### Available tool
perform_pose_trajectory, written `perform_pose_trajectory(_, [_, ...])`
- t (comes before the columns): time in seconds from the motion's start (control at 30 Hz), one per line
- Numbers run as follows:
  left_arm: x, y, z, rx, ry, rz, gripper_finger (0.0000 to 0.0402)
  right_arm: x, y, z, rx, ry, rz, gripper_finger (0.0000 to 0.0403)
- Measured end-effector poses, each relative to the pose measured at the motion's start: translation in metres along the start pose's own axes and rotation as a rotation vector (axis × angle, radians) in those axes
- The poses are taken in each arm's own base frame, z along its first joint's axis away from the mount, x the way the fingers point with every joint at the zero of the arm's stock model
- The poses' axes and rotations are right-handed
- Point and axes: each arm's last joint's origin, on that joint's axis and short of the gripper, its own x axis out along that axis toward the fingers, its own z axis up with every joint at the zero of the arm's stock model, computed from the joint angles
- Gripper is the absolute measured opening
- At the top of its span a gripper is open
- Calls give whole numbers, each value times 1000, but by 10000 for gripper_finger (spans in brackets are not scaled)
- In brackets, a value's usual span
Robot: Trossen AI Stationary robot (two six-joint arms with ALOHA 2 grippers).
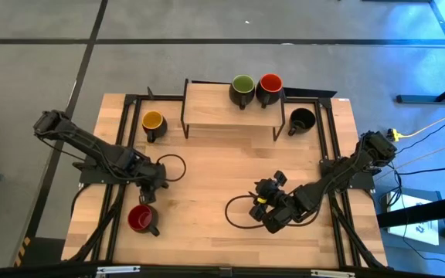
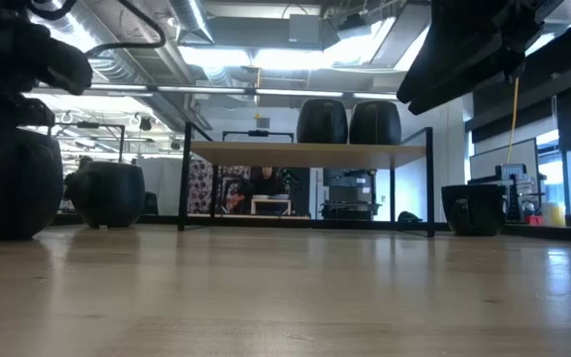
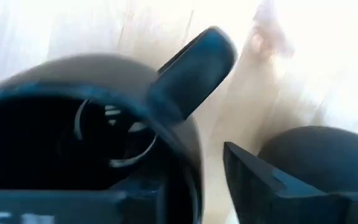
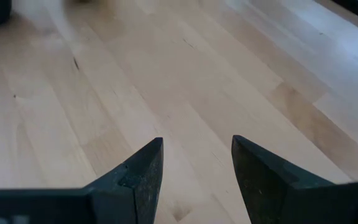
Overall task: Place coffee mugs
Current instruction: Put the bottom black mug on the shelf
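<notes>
From above: wood table (image 1: pixel 230 166) on grey floor; five mugs (image 1: pixel 143 219): two on shelf (image 1: pixel 215 105), three on table. 
Low: lit ceiling, workshop behind. 
Wrists: left gripper (image 3: pixel 197 186) straddling red mug's rim; right gripper (image 4: pixel 196 163) spread, empty.

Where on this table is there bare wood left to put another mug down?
The wide middle strip between the left tool and right tool is bare, as is the front edge. The small shelf is crowded at its right end by two mugs.
</notes>
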Motion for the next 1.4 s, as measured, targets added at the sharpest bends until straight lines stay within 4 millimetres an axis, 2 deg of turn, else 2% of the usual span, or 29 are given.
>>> perform_pose_trajectory(0.2, [5, -3, 4, 133, -19, -5, 20, 0, 0, 0, 0, 0, 0, 177])
perform_pose_trajectory(0.37, [-3, -9, 12, 178, -51, 5, 19, 0, 1, 1, 10, -6, 8, 177])
perform_pose_trajectory(0.53, [-26, -27, 33, 222, -155, -16, 18, 0, 2, 1, 17, -9, 14, 177])
perform_pose_trajectory(0.67, [-33, -45, 55, 285, -172, -12, 17, 0, 3, 2, 30, -16, 26, 177])
perform_pose_trajectory(0.9, [-14, -73, 102, 495, -113, 15, 17, 0, 6, 3, 43, -26, 46, 177])
perform_pose_trajectory(1.13, [20, -71, 142, 658, -24, 2, 17, -4, 11, 2, 60, -16, 96, 177])
perform_pose_trajectory(1.27, [34, -67, 155, 749, 8, 2, 17, -11, 16, -3, 53, -35, 119, 177])
perform_pose_trajectory(1.4, [37, -65, 161, 801, 18, -3, 17, -17, 19, -9, 57, -45, 132, 177])
